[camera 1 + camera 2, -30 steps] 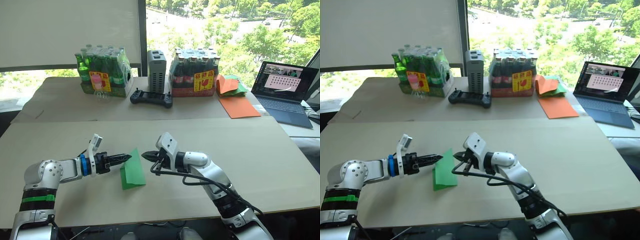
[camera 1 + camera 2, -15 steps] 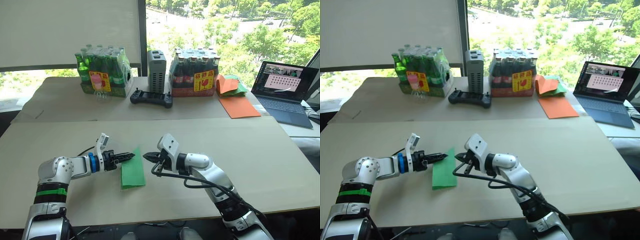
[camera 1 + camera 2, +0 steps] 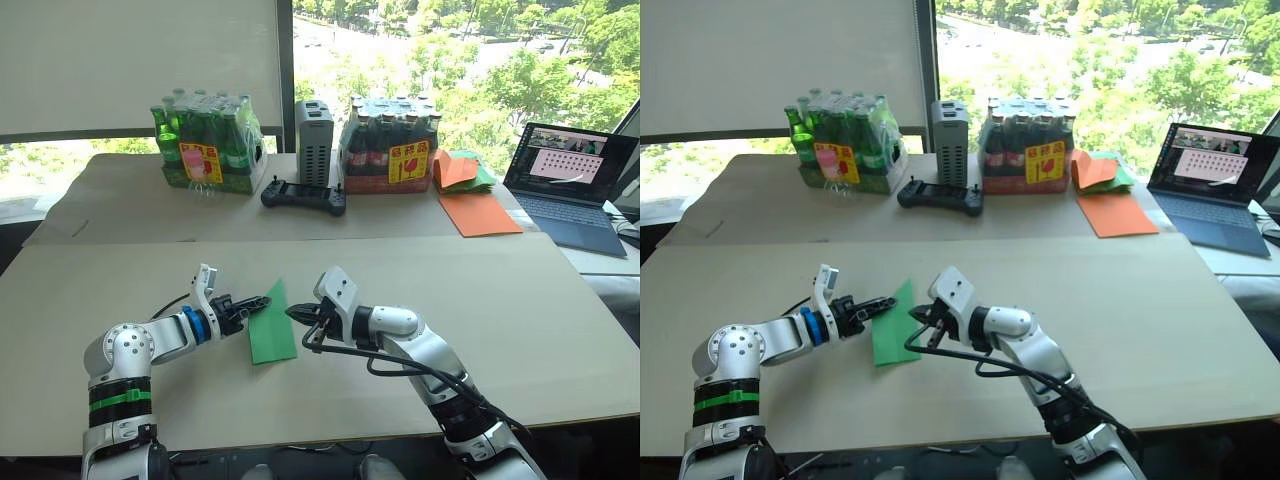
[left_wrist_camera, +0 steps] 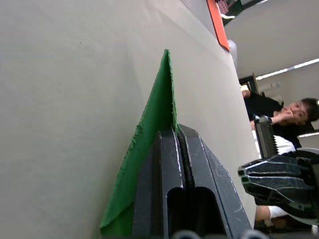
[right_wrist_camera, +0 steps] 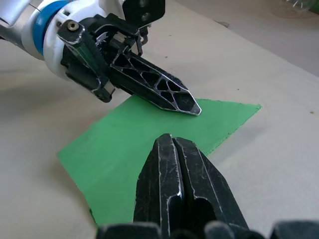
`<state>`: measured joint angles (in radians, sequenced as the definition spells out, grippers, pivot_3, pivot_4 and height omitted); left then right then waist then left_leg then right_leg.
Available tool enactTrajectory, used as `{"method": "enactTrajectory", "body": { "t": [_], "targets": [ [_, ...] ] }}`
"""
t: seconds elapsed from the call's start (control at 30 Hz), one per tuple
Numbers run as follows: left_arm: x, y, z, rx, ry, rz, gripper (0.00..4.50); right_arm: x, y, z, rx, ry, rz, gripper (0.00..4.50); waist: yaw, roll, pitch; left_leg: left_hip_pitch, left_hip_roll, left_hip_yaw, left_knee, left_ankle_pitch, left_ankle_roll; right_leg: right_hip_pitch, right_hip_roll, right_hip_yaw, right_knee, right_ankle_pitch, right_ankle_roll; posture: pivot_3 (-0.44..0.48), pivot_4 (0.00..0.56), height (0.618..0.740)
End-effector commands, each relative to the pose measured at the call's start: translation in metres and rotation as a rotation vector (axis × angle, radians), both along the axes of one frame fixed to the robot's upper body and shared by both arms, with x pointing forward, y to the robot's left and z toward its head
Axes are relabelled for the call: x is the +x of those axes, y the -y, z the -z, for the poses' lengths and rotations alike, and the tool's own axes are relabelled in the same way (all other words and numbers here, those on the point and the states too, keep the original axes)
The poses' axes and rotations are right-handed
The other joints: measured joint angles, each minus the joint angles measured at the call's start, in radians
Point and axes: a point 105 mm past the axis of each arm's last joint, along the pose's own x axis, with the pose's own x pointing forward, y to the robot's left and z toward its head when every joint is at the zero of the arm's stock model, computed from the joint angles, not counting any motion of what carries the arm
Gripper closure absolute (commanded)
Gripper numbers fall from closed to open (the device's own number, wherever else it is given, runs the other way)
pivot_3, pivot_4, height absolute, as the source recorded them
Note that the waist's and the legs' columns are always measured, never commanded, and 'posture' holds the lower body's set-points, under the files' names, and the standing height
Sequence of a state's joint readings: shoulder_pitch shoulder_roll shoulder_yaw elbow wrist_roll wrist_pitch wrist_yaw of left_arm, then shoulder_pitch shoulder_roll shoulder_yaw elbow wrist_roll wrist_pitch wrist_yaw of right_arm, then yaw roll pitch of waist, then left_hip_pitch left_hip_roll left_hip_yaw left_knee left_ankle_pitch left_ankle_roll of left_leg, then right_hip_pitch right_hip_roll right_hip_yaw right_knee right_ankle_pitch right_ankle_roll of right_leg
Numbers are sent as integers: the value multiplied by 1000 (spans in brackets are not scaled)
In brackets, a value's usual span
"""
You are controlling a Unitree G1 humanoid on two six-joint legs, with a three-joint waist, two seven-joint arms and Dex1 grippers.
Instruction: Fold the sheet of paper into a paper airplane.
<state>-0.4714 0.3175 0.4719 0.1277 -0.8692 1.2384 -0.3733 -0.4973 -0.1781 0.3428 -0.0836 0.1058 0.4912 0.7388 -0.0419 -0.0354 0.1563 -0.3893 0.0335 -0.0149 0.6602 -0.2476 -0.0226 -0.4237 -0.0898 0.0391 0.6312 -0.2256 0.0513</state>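
Since the earlier frame, the left gripper [image 3: 262, 301] has been moved a little sideways and away from the near edge of the bench [image 3: 520, 300], and the sheet of paper [image 3: 271, 327] has been turned slightly so that its point sits a little farther from that edge. In the left wrist view the jaws are seen pressed together, their tips resting on the upper corner of the green sheet [image 4: 149, 134]; whether paper is caught between them cannot be told. The right gripper [image 3: 290, 312] is held just beside the sheet's right edge, its jaws also pressed together and apparently touching nothing. The sheet is already folded into a narrow tapered shape and is tilted, partly raised off the bench at the left gripper, well apart from the orange sheets [image 3: 478, 212] toward the bench's far side. As a risk, the thin paper could be skidded or crumpled if the left tips are dragged rather than pressed, and a crooked crease could be set if the right jaws push the edge while the sheet is not pinned firmly.
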Motion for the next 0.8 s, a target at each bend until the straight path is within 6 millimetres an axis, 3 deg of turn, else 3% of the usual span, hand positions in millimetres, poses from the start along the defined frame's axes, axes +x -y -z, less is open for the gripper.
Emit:
{"method": "enactTrajectory", "body": {
  "t": [0.03,0.23,0.37,0.57,0.67,0.8],
  "targets": [
    [8,-11,-9,-25,32,-174,4460,-1,-2,-16,49,39,-12,4500,1,0,0,0,0,0,0,0,0,0,0,0,0,0,0,0,150,727],
    [6,-1,-17,-180,34,-314,4460,0,-3,-17,52,40,-12,4500,3,0,0,0,-1,0,0,0,0,0,-1,0,-1,0,0,0,150,727],
    [10,-12,-15,-265,-3,-497,4460,1,-4,-17,55,41,-11,4500,2,-1,0,0,-1,0,0,0,0,0,-1,0,-1,0,0,0,150,727],
    [2,-22,8,-304,-127,-642,4460,2,-6,-18,63,44,-10,4500,2,-1,0,0,-1,0,0,0,0,1,-1,0,-1,0,0,0,150,727],
    [-1,-24,16,-309,-163,-676,3699,2,-7,-19,68,44,-11,4500,1,-1,0,1,-1,0,0,0,0,1,0,1,-1,0,0,0,150,727],
    [-2,-24,16,-313,-169,-672,2316,2,-8,-19,70,44,-13,4500,3,-1,0,1,-1,0,0,0,0,1,0,0,-1,0,0,0,150,727]
  ]
}}
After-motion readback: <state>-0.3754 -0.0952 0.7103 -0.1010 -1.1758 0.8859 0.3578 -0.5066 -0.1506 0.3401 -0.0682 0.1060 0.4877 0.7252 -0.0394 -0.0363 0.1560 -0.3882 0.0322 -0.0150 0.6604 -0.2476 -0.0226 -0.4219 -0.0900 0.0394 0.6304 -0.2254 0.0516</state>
